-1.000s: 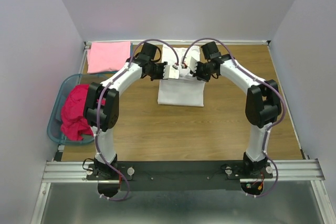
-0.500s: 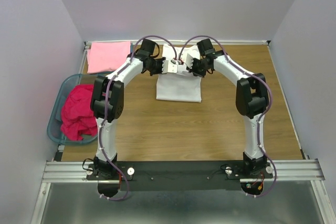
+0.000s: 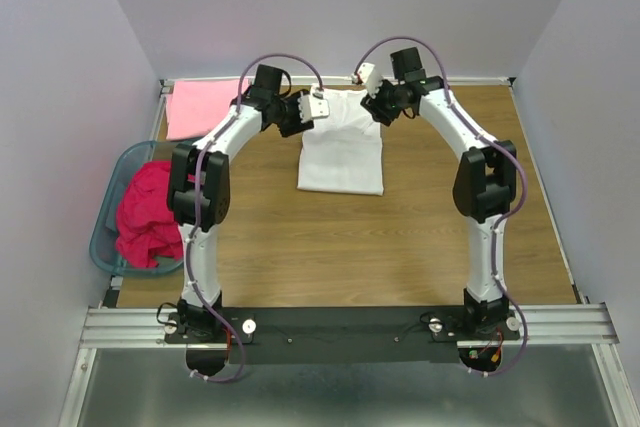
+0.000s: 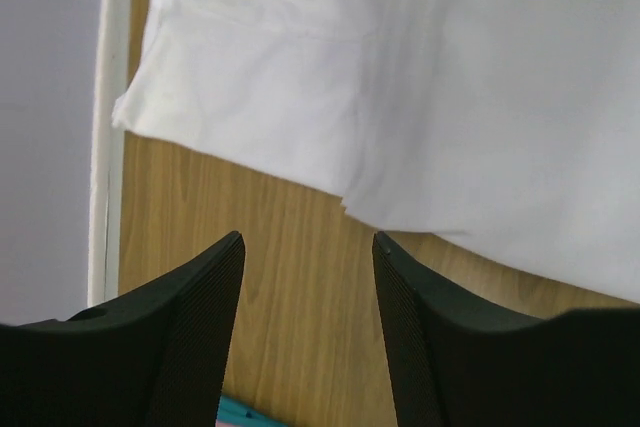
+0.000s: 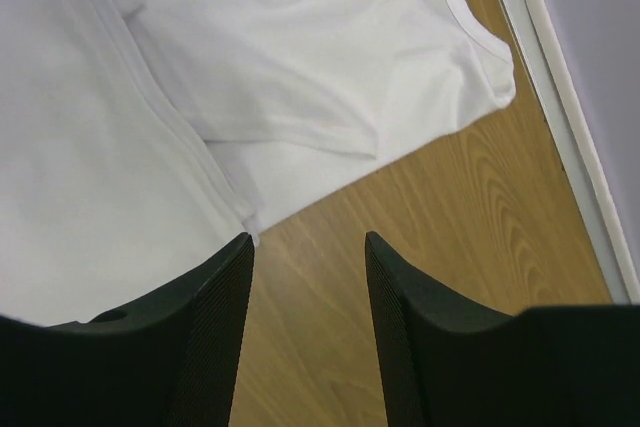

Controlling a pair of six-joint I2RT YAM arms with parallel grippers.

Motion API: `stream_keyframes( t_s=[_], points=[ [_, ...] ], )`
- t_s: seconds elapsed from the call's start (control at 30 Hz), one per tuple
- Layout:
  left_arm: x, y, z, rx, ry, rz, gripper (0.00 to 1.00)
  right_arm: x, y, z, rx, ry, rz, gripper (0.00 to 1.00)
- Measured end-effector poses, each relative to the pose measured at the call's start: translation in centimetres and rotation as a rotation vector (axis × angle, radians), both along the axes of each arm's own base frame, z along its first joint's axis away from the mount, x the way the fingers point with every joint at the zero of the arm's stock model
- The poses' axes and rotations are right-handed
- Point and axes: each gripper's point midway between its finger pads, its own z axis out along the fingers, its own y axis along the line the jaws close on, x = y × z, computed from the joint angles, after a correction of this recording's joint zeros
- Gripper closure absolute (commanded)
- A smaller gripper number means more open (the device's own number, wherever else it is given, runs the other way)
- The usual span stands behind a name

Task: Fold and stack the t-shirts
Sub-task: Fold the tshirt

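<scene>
A soft white cotton t-shirt (image 4: 420, 77) fills the upper part of the view, its folded edge lying on the brown wooden counter (image 4: 290, 297). The left gripper (image 4: 307, 247) hovers short of that edge, its ribbed black fingers (image 4: 190, 337) spread apart with only bare wood between them. A white rail (image 4: 108, 147) borders the counter on the left.

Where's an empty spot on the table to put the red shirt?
Bare table lies between the white t-shirt and the arm bases, and right of the shirt up to the edge. The far-left corner is crowded by the pink t-shirt and teal basket.
</scene>
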Motion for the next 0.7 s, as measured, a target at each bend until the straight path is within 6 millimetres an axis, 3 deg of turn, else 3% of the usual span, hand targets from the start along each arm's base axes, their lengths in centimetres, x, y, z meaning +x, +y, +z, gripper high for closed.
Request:
stream_keyframes(
  t_s=[0.17,0.3,0.43,0.53,0.57,0.7],
  points=[
    [-0.8,0.8,4.3,-0.168,0.078,0.124,0.38,-2.5,-0.7,1.6,0.138,0.090,-0.116,0.52],
    [-3.7,-1.8,6.6,-0.417,0.265,0.154,0.37,-5.4,1.3,1.8,0.294,0.235,-0.149,0.54],
    [-6.2,-4.5,5.3,-0.614,0.549,0.197,0.33,-6.9,3.9,1.6,0.450,0.407,-0.169,0.53],
    [-6.1,-5.8,3.9,-0.707,0.711,0.238,0.24,-7.0,5.6,1.0,0.562,0.543,-0.188,0.50],
    [-5.9,-6.2,3.3,-0.730,0.756,0.252,0.15,-6.9,6.0,0.4,0.597,0.593,-0.202,0.48],
    [-5.1,-7.2,1.8,-0.816,0.893,0.300,0.14,-6.1,6.3,-2.4,0.694,0.746,-0.278,0.48]
  ],
)
